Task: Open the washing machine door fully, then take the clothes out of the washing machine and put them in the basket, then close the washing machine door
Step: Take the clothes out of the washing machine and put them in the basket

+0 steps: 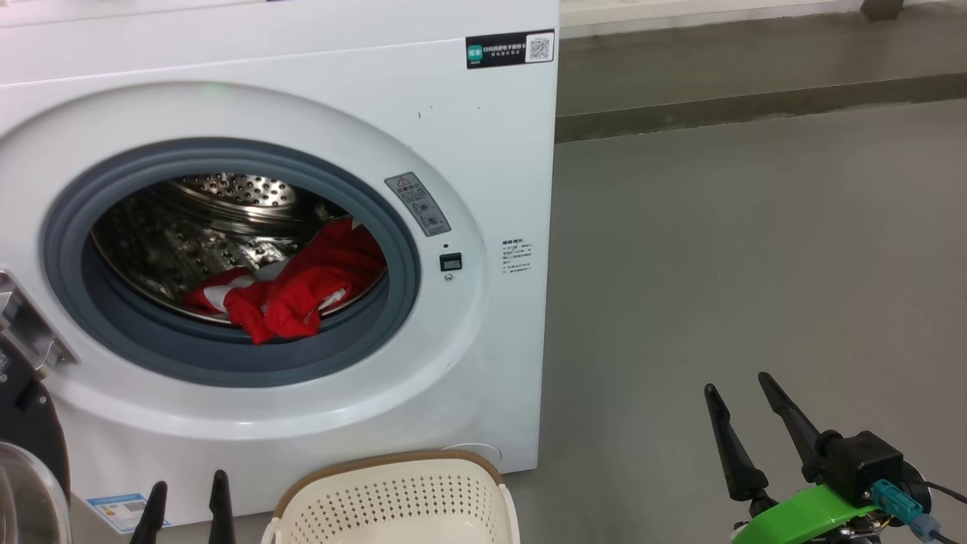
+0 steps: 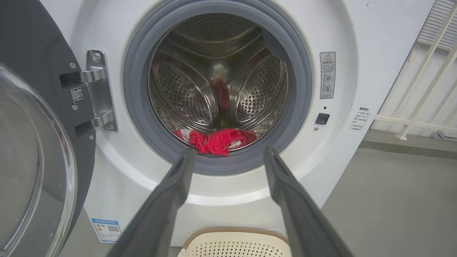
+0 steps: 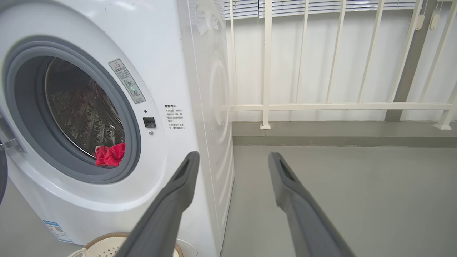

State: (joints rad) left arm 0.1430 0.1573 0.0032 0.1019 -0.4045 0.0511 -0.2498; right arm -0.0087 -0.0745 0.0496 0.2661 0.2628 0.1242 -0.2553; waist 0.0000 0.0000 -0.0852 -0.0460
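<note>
Down front at lower left, left gripper [image 1: 189, 483], fingers spread wide, holding nothing. At lower right, right gripper [image 1: 739, 385], likewise released, over bare floor [image 1: 755, 249]. Just beyond, the basket [image 1: 393, 458], at the foot of the washing machine [image 1: 483, 151]. Swung open at far left, the washing machine door [image 1: 30, 423]. Deepest in, the clothes [image 1: 295, 291], heaped red at the drum's [image 1: 189, 234] front lip, lapping onto the grey rubber ring [image 1: 227, 363].

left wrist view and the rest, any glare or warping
Left wrist view: blurred red reflection deep in the drum, sheen on the washing machine door glass. Right wrist view: wide-angle splays the railing posts. Head view: even light, green glint on the washing machine.
</note>
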